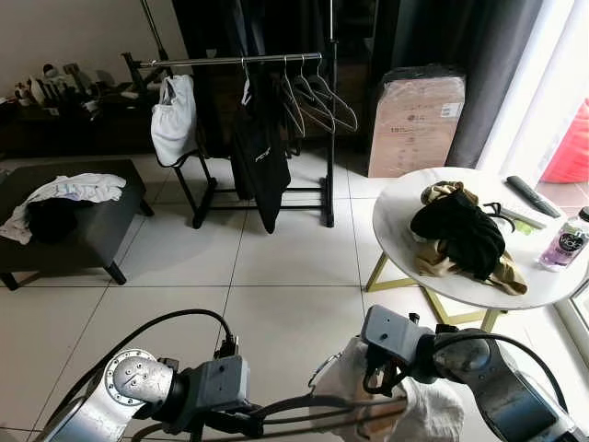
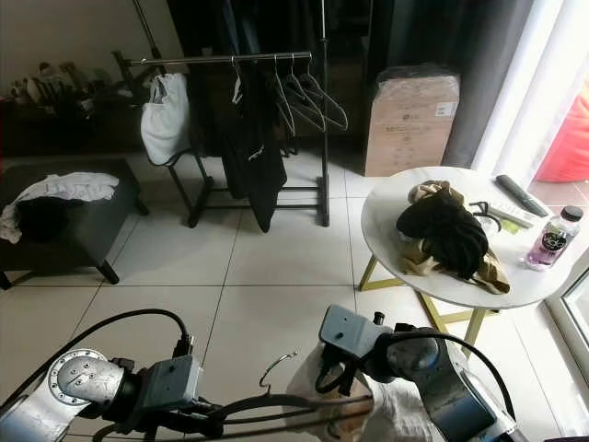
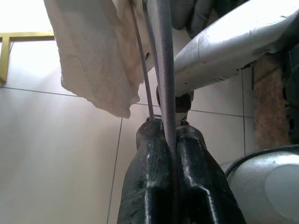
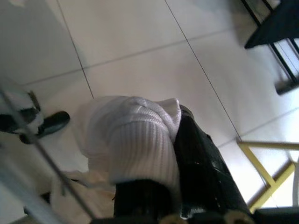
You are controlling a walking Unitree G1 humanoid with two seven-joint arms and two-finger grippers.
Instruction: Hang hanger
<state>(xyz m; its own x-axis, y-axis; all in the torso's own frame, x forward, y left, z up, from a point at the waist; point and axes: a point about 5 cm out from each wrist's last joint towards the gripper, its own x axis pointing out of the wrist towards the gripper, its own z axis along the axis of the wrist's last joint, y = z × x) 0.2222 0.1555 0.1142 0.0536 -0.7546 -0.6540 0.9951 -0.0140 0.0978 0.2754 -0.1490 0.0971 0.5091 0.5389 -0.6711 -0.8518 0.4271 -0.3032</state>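
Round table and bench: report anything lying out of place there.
Clothes are heaped on the round table: a black garment over a tan one, beside a remote and a bottle. On the dark bench, a white garment lies crumpled, unhung.

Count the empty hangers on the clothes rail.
3, bunched at the right end of the rail: first, second, third. Dark clothes beside them may hide more.
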